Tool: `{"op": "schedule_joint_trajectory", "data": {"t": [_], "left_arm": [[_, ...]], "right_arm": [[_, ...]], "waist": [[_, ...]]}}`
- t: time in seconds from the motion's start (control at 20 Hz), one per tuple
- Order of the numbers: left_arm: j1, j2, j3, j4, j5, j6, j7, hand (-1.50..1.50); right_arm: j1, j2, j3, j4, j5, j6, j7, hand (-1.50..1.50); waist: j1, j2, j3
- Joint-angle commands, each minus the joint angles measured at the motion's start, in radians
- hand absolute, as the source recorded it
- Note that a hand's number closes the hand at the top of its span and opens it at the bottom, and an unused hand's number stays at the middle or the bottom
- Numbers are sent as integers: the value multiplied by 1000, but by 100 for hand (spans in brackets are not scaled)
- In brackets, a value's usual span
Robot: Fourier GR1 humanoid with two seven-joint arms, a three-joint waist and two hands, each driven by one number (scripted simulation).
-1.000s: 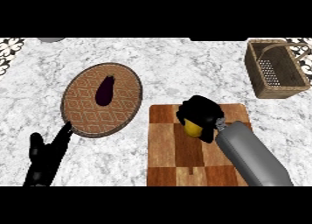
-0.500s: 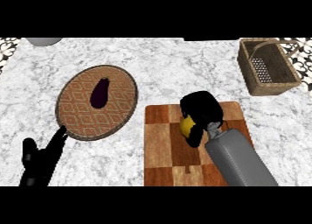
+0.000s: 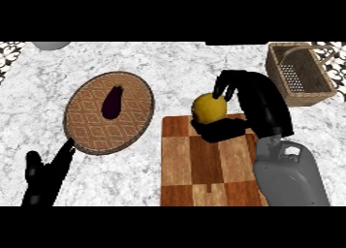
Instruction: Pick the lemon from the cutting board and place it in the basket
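**A:** Head view. What do we label first?

**B:** The right hand (image 3: 265, 109). It is clenched round the lemon (image 3: 208, 107), with its fingers (image 3: 226, 82) arching over the far side and the thumb tucked beneath. The lemon shows over the far edge of the board (image 3: 204, 169).

**A:** Which step do we read here?

**B:** The carry. We judge the lemon grasped and probably clear of the board, though from above we cannot see any gap under it.

**A:** And the goal?

**B:** The basket (image 3: 301, 72) stands at the far right of the counter (image 3: 204, 63), well apart from the lemon. Its mouth is open and a handle arches across it.

**A:** What does the next move call for?

**B:** We expect a sweep to the right and away from the robot, high enough to pass the near rim. The hand should steer clear of the handle, come down over the inside, and only then uncurl.

**A:** Anything else to mark?

**B:** The left hand (image 3: 43, 177) rests at lower left, fingers straight and holding nothing. It lies just beside the plate (image 3: 86, 131), which bears an aubergine (image 3: 112, 101). We count neither as part of the task.
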Motion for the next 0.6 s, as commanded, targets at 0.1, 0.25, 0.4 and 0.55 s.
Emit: {"op": "schedule_joint_trajectory", "data": {"t": [0.1, 0.25, 0.4, 0.55], "left_arm": [[25, -5, -1, 40, 5, -19, -5, 0], [22, -14, -10, 35, -14, -6, -5, 0], [-10, -26, -28, -3, -17, -2, 51, 0], [14, -8, -6, 32, -12, -26, 5, 0]], "right_arm": [[-154, 4, -106, -279, -118, -28, 284, 150], [-330, -15, -214, -278, -105, 50, 415, 150], [-440, -94, -294, -245, -130, 119, 499, 150], [-529, -180, -399, -152, -157, 113, 477, 150]], "waist": [[4, 4, -9], [14, 9, -9], [20, 12, -8], [25, 14, -8]]}}
